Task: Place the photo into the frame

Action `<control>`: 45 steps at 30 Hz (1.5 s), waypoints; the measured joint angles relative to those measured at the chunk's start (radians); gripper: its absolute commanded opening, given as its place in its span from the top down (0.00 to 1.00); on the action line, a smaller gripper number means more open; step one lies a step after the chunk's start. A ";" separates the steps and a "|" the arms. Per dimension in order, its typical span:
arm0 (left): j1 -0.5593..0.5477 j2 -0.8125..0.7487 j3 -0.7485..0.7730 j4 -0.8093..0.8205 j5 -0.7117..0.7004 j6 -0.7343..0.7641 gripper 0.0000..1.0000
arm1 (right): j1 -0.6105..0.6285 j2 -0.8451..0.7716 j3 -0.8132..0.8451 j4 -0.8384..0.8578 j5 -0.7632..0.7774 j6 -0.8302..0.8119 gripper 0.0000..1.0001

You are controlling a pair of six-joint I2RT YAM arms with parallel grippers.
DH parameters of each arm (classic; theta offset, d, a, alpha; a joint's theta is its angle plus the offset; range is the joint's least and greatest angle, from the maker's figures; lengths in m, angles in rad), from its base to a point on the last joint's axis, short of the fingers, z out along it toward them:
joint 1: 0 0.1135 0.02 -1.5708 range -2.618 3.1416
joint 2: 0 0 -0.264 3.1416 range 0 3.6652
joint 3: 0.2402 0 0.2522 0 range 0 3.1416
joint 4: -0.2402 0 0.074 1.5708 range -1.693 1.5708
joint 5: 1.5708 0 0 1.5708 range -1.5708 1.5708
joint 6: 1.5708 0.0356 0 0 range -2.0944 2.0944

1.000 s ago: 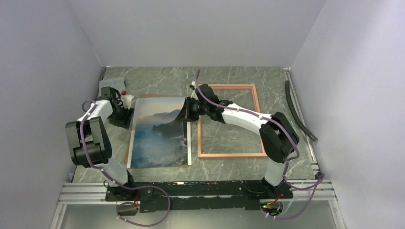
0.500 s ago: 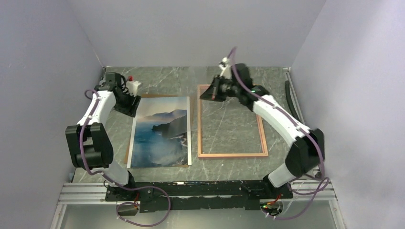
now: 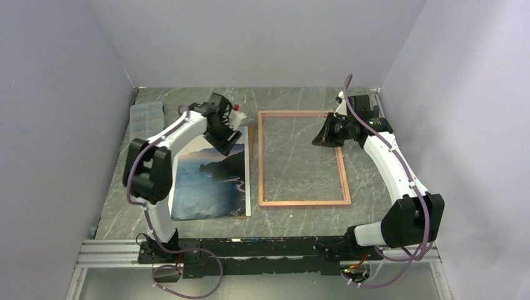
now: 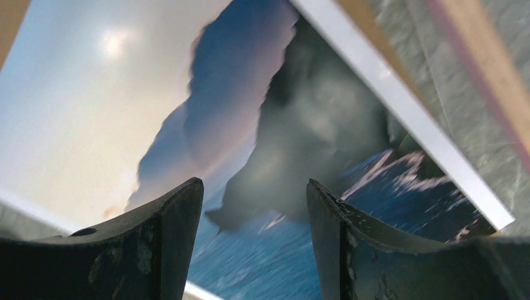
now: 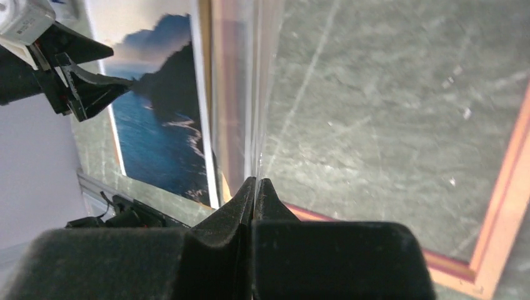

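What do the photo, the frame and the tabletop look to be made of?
The photo: thin paper, probably glossy; a bright spot on its sky suggests sheen. The frame: slim rails, tan like wood, though possibly a printed finish. The tabletop: grey-green veined stone look, perhaps laminate.

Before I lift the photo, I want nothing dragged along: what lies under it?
A brown board lies under the photo, its edges showing past the print. Anything else beneath is covered by the photo.

Left hand [image 4: 253, 187] spread wide, right hand [image 5: 256, 181] closed tight
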 measured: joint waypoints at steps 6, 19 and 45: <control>-0.113 0.139 0.113 0.004 0.001 -0.074 0.32 | -0.029 0.001 -0.011 -0.094 0.060 -0.044 1.00; -0.157 0.352 0.314 0.059 0.019 -0.252 0.33 | -0.039 -0.041 -0.084 -0.193 0.231 -0.062 1.00; -0.183 0.447 0.374 0.127 0.165 -0.350 0.64 | -0.043 -0.126 -0.201 -0.180 0.204 -0.028 1.00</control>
